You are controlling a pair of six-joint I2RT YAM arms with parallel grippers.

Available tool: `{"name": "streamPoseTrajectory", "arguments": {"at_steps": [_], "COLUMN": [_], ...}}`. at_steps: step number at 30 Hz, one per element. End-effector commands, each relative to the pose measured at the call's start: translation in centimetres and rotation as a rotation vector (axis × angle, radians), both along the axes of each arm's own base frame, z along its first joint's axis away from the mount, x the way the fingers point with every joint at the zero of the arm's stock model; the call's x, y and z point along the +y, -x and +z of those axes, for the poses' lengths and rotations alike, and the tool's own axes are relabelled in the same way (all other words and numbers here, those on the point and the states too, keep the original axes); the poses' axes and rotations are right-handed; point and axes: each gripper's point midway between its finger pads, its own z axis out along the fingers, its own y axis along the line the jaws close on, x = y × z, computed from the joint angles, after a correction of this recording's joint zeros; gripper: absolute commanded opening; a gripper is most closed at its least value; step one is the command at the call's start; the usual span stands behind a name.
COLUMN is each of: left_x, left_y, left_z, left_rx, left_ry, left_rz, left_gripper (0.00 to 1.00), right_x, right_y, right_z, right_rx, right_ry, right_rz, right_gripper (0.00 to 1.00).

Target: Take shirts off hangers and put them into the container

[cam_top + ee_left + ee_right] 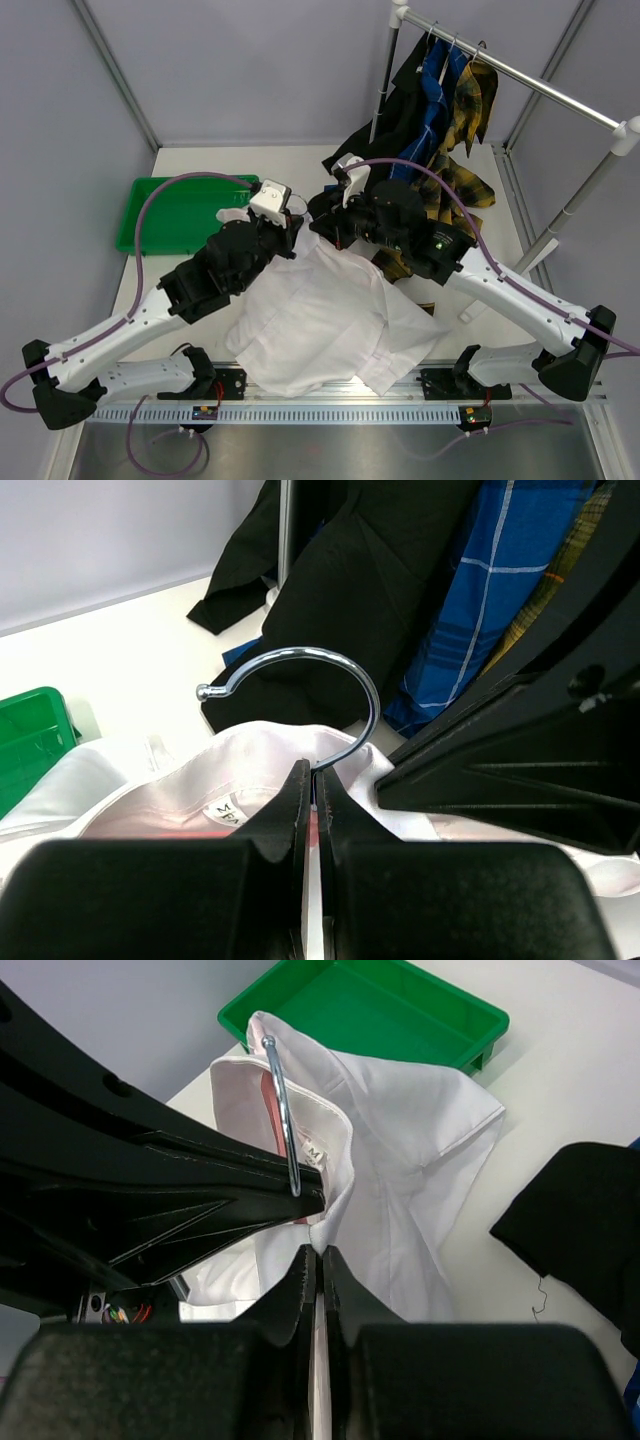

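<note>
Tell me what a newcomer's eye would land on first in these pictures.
The big white shirt sprawls mid-table toward the near edge, and both arms meet over its collar. The left gripper is shut on the hanger just below its silvery hook, and the right gripper pinches the cloth. Next come the black and plaid shirts hanging from the rail at far right, and the bright green container at far left.
</note>
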Motion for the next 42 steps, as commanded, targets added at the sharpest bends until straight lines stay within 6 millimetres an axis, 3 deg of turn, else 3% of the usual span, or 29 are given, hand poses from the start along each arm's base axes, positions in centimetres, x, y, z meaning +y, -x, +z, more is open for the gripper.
{"name": "streamPoseTrajectory", "arguments": {"at_steps": [1, 11, 17, 27, 31, 36, 39, 41, 42], "left_x": [0.3, 1.3, 1.9, 3.6, 3.8, 3.3, 2.8, 2.3, 2.1], "left_y": [0.2, 0.2, 0.0, -1.2, -1.3, -1.4, -1.5, -1.8, -1.9], "left_z": [2.7, 3.1, 2.8, 2.4, 2.4, 2.8, 3.9, 4.2, 4.4], "left_rx": [-0.058, -0.084, -0.088, -0.089, -0.089, -0.079, -0.08, -0.077, -0.078], "left_ry": [0.095, 0.101, 0.086, 0.04, 0.033, 0.054, 0.082, 0.076, 0.073], "left_rz": [0.0, 0.029, 0.059, 0.177, 0.192, 0.181, 0.173, 0.172, 0.172], "left_gripper": [0.0, 0.0, 0.0, 0.0, 0.0, 0.0, 0.0, 0.0, 0.0], "right_x": [-0.2, -3.2, -6.8, -13.5, -15.3, -13.5, -11.7, -10.6, -10.2], "right_y": [0.2, -0.7, -0.5, 0.9, 1.2, 1.3, 1.2, 1.3, 1.2], "right_z": [2.8, 2.4, 2.7, 5.4, 5.1, 2.9, 2.3, 3.2, 3.2], "right_rx": [-0.075, -0.112, -0.146, -0.225, -0.226, -0.158, -0.105, -0.094, -0.08], "right_ry": [-0.045, 0.015, 0.06, 0.071, 0.096, 0.114, 0.104, 0.063, 0.055], "right_rz": [-0.003, -0.128, -0.228, -0.389, -0.437, -0.379, -0.339, -0.31, -0.306], "right_gripper": [0.01, 0.0, 0.0, 0.0, 0.0, 0.03, 0.26, 0.43, 0.46]}}
